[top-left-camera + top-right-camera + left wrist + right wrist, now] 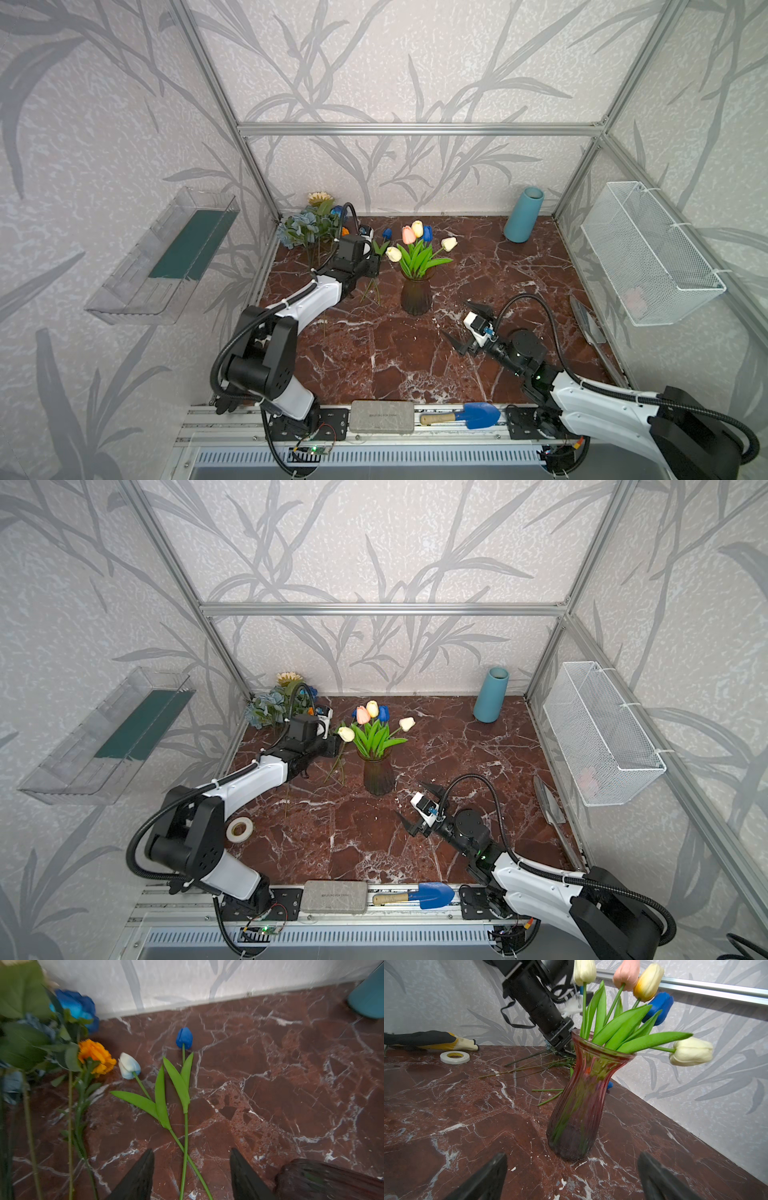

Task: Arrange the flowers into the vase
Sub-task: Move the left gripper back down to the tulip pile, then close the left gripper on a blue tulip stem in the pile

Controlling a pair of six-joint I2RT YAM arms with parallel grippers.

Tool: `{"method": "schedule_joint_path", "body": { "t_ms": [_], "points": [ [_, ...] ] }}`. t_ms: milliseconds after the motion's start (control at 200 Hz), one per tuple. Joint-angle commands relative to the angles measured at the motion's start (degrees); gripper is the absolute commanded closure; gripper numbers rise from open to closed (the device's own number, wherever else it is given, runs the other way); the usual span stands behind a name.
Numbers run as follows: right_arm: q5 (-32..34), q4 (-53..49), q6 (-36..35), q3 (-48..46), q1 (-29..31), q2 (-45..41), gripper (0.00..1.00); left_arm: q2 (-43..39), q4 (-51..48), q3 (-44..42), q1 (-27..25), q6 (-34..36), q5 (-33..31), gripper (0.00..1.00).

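One vase [415, 297] holds five upright tulips [409, 235], two loose tulips [184, 1038] lie flat, left gripper [191, 1150] and right gripper [455, 316] gape empty.

Unreadable print on grey block [381, 416]

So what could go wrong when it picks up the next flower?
The blue tulip and pale white-blue tulip lie with stems crossed between the fingers of the open left hand, so it might grab both. The ribbed reddish glass vase stands close beside that hand; a bump could tip it.
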Motion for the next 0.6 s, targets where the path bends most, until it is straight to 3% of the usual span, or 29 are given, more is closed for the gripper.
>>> {"method": "schedule_joint_path", "body": {
  "t_ms": [0,130,595],
  "points": [
    [-0.04,1.86,0.64,1.16,0.24,-0.93,0.02,6.54,-16.68,8.84,0.15,0.7,1.5,0.47],
    [0.29,1.66,0.41,1.11,0.25,-1.51,0.02,15.29,-27.32,18.84,0.16,2.0,0.76,0.61],
    [0.37,-0.12,0.59,0.81,0.25,-3.83,0.02,27.44,-35.44,31.82,0.15,3.84,-3.06,0.58]
  ]
}}
